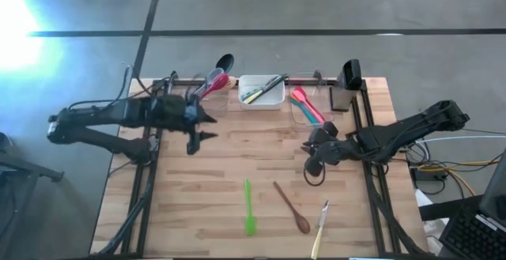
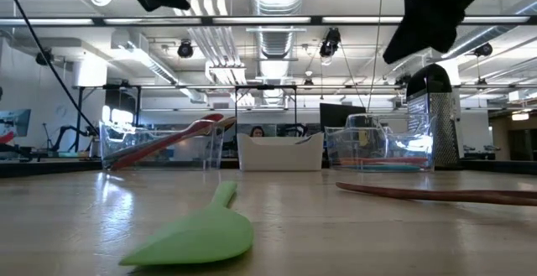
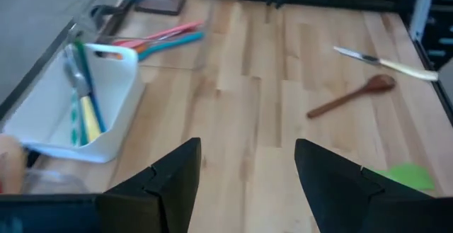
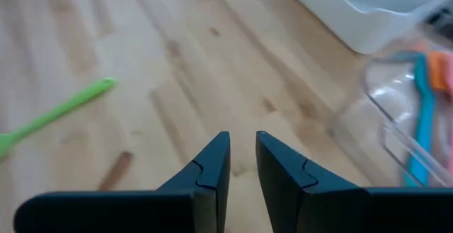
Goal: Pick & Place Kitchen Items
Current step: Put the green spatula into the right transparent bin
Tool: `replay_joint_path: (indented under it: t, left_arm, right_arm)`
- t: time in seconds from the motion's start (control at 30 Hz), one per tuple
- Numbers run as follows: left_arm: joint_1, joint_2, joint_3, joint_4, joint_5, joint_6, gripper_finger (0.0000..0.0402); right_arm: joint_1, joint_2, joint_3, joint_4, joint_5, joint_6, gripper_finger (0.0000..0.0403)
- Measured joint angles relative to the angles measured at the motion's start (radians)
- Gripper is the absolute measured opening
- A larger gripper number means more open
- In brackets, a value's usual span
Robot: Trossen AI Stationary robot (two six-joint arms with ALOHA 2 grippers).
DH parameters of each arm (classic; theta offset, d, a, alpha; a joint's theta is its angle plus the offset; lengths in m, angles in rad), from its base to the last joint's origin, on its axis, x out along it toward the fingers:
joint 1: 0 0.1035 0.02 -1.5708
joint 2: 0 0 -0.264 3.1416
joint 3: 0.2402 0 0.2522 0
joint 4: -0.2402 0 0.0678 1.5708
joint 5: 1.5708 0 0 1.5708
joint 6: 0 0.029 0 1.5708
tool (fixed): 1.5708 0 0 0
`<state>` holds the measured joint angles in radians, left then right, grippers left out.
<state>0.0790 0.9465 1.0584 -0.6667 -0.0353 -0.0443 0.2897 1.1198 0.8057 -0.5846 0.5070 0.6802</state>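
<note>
Utensils are split between the tubs at the back and the open boards in front: a green spatula (image 1: 249,207) lies near the front edge of the table (image 1: 198,212), running roughly twelve to six with its blade toward me, a wooden spoon (image 1: 292,208) rests just at its three o'clock, slanted with the bowl at the near end, and a cream-handled knife (image 1: 320,228) lies further round at about four o'clock, close to the front edge. Along the far edge stand three tubs in a row: a clear one (image 1: 207,94) on the left holding a red spoon (image 1: 212,86) and a black spoon (image 1: 223,62) that pokes out past the table's back, a white tub (image 1: 273,100) in the middle with cutlery (image 1: 263,90) lying across it, and another clear tub (image 1: 304,116) on the right with pink, orange and blue spatulas (image 1: 307,105). A dark grater (image 1: 341,96) stands at that tub's three o'clock. The left gripper (image 1: 204,125) hangs above the boards near the left clear tub, its fingers (image 3: 173,180) spread wide with nothing between them. The right gripper (image 1: 314,156) hovers above the table at the wooden spoon's one o'clock, in front of the right clear tub, its fingers (image 4: 212,166) drawn close together with only a narrow slit left, holding nothing
</note>
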Motion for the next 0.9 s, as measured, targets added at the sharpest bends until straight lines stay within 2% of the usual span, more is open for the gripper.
replay_joint_path:
  t: [0.17, 0.37, 0.6, 0.9]
  left_arm:
    - [-0.173, 0.047, -0.008, 0.030, -0.101, -0.017, 0.0231]
    - [-0.328, 0.123, -0.047, 0.131, -0.121, -0.017, 0.0231]
    - [-0.424, 0.287, -0.048, 0.239, -0.112, 0.026, 0.0231]
    - [-0.523, 0.534, 0.000, 0.292, -0.090, 0.063, 0.0231]
  right_arm:
    - [0.010, 0.000, 0.071, -0.001, -0.068, -0.039, 0.0053]
    - [0.067, 0.000, 0.140, -0.003, -0.071, -0.063, 0.0052]
    - [0.097, 0.000, 0.173, -0.003, -0.063, -0.064, 0.0048]
    - [0.097, 0.000, 0.165, -0.019, -0.062, -0.063, 0.0047]
